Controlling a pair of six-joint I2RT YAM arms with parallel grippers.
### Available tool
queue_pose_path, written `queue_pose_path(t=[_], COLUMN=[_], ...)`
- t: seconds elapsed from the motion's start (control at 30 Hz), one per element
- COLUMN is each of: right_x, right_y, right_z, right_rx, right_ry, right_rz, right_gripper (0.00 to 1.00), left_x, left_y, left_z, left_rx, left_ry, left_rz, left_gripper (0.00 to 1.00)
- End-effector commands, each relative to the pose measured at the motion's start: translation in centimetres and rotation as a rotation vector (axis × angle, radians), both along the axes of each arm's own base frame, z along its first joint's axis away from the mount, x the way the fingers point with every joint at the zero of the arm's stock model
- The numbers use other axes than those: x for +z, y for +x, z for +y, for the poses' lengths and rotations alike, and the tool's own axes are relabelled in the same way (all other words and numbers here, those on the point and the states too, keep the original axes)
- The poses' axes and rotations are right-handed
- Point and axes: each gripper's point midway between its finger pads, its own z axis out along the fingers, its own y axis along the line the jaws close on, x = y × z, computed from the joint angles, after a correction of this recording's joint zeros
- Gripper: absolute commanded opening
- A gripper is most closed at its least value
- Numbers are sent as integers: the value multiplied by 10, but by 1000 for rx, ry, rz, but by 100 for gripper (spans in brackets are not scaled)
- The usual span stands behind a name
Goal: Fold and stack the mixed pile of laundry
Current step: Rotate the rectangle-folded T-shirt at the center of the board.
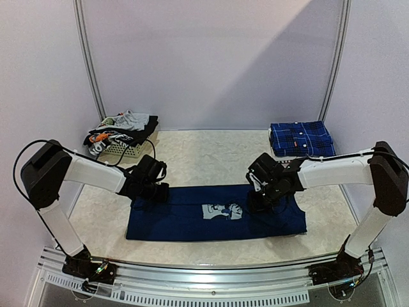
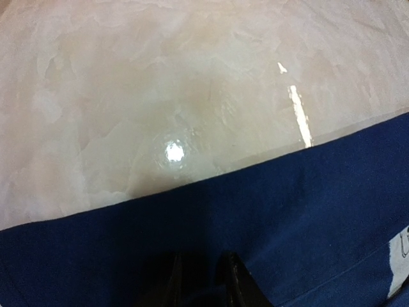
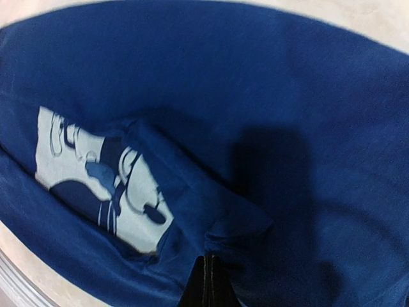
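Your right gripper (image 3: 206,261) is pressed together on a small ridge of the navy T-shirt (image 1: 192,220), just right of its pale print. Your left gripper (image 2: 201,272) sits at the shirt's far-left corner with its fingers a little apart, and I cannot tell whether cloth lies between them. Lift now and that corner may slip, or the right may carry only the top layer and skew the fold. The rest of the pile (image 1: 121,128) lies beyond the shirt's left end.
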Motion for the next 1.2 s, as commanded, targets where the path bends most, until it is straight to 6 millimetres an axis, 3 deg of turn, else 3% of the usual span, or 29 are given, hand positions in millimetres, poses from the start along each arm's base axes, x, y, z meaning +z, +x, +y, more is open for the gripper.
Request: queue_pose_path(t=[0.0,0.4,0.57,0.67,0.83,0.9,0.97,1.07,1.17], right_x=[0,-10,-8,-2,38,52,53,43,36], right_y=[-11,-51,-60,-64,-68,-60,-49,-32,-26], right_z=[5,29,29,41,63,55,37,-5,-31], right_rx=[-9,76,96,137,203,167,93,-67,-166], right_ry=[-65,-155,-172,-98,107,149,143,71,30], right_rz=[-5,26,23,29,-24,-58,-78,-98,-104], right_gripper=[2,4,29,40,60,61,61,59,56], left_x=[-11,-4,0,2,14,21,27,36,32], left_y=[-11,-7,-4,-5,1,3,7,13,18], left_z=[-6,-15,-19,-20,-29,-32,-36,-46,-54], left_rx=[-27,-39,-46,-56,-83,-91,-105,-144,-170], left_ry=[-2,-25,-24,-6,-4,-2,-1,-5,14], left_rz=[24,-6,-14,-3,-23,-33,-45,-52,-36], left_gripper=[24,24,24,26,28,28,28,29,29])
